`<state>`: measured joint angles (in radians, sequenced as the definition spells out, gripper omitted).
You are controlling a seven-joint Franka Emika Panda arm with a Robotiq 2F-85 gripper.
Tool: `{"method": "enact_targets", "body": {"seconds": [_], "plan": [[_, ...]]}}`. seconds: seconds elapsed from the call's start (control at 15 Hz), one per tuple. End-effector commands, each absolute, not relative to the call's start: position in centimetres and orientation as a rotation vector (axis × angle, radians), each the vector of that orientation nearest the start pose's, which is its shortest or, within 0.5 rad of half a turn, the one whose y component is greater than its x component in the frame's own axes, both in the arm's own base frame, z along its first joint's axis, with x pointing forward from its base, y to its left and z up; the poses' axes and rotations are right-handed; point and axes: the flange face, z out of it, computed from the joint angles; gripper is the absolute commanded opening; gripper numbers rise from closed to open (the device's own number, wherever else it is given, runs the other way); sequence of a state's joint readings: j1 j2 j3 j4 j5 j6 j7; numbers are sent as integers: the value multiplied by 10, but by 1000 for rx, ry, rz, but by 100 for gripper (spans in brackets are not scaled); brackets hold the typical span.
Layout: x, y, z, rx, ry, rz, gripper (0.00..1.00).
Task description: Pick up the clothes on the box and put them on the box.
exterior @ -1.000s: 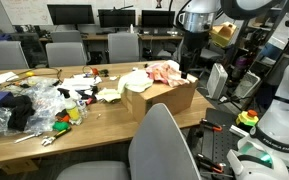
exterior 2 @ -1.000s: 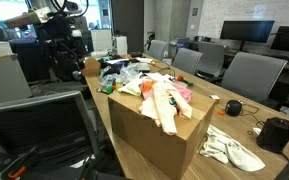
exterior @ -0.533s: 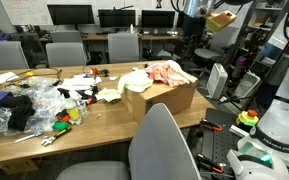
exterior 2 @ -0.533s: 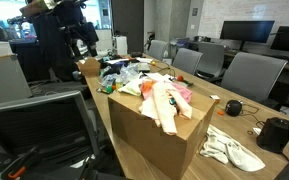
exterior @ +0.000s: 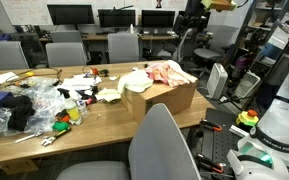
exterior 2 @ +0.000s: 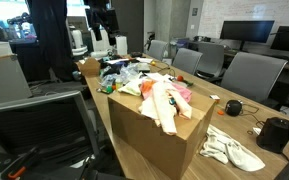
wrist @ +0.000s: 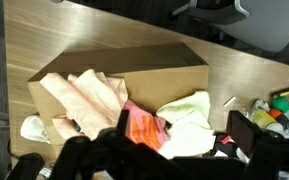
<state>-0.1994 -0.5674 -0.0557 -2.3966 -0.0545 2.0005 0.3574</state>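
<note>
Wrist view: your tool point(wrist: 147, 156) is now higher over the box point(wrist: 169, 72), clothes point(wrist: 94, 100) at 9 o'clock ungrasped; it is fully open.

The wooden desk point(exterior: 94, 135) carries a cardboard box point(exterior: 164, 97) near one end. A heap of plastic bags and dark clutter point(exterior: 29, 105) lies well apart from it. In an exterior view, a crumpled white cloth point(exterior 2: 232, 148) lies just beside the box.
</note>
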Motion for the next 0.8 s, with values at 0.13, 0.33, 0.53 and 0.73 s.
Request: {"method": "enact_targets", "body": {"seconds": [0.13,0.33,0.53,0.73], "plan": [[399,-137,543,-2850,1142,-323,100],[410,-145,531,-2846,1272,-442,100],[422,-154,515,-2876,1386,-613,100],[431,-163,497,-2917,1513,-747,100]]}}
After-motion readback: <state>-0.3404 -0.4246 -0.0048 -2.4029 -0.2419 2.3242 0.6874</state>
